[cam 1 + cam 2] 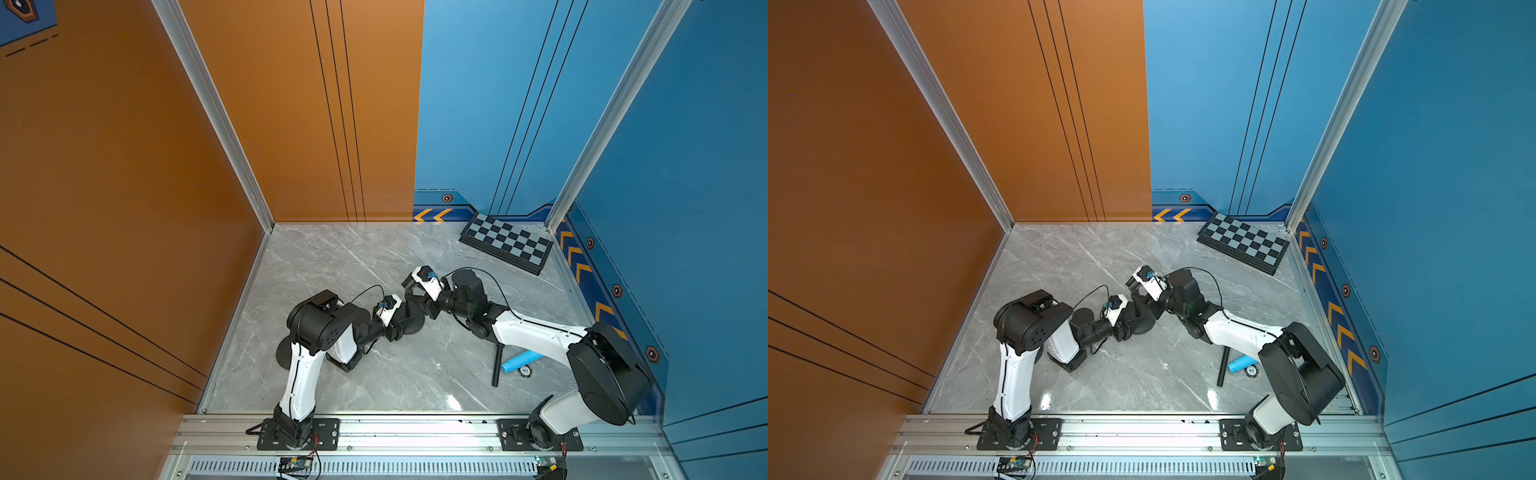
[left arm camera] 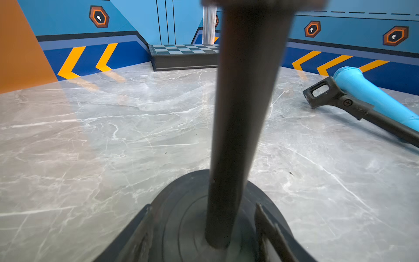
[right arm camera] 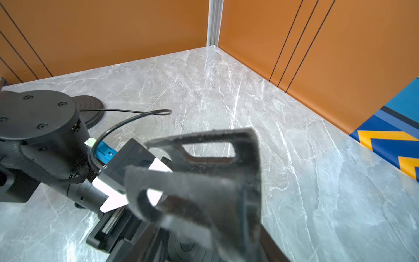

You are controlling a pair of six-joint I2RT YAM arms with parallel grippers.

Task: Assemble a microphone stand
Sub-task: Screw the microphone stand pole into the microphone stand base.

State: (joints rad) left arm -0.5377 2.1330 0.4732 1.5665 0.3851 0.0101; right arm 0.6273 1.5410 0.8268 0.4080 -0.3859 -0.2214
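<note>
Left wrist view: left pincer (image 2: 203,205) clasps round base (image 2: 181,192), pole (image 2: 244,90) upright; right pincer (image 3: 179,163), cannot tell.

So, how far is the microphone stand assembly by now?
Done: the pole stands upright in the round base; whether it is tight I cannot tell. In hand: the left gripper clamps the base; the right gripper, open, is near the pole's top. Remaining: the clip rod and the blue microphone lie on the table, not yet mounted.
</note>
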